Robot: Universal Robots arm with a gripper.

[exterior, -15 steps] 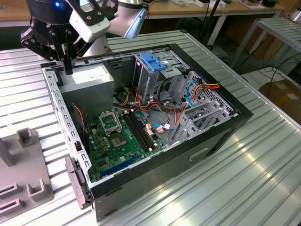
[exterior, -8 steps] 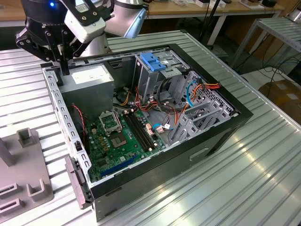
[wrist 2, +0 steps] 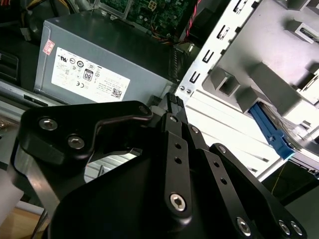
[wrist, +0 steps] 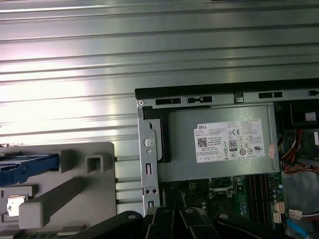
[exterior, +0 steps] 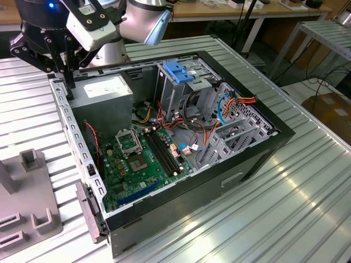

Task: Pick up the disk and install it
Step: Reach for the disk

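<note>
Disk [wrist: 29, 167] stands outside the computer, slotted into a grey moulded holder [wrist: 75, 194] on the ribbed metal surface [wrist: 149, 59]. It is off to one side of the end effector, beyond the case wall from it. The first wrist view gives the bright blue plastic edge of the disk's carrier. The second wrist view catches that blue strip among the holder's pale, blocky posts. The exterior view gives the wider layout: the arm above, the holder's posts at the exterior view's lower left, and the whole inside of the case.

The end effector [wrist 2: 174, 102] hangs over a corner of the open computer case [exterior: 258, 164], right above the power supply [wrist 2: 124, 55]. Its black fingers are closed together with nothing between them. Whether the tips touch the box below, I cannot tell.

The case is black outside, with a perforated silver frame along the wall nearest the end effector. The power supply inside is a dull grey sheet-metal box with a white sticker. Past it, farther from the end effector, lies a green motherboard [exterior: 137, 159]. Beyond that are red, orange and blue cables [exterior: 230, 107]. Across the case stands a silver drive cage [exterior: 175, 96] topped by a blue plastic tab [exterior: 178, 71].
</note>
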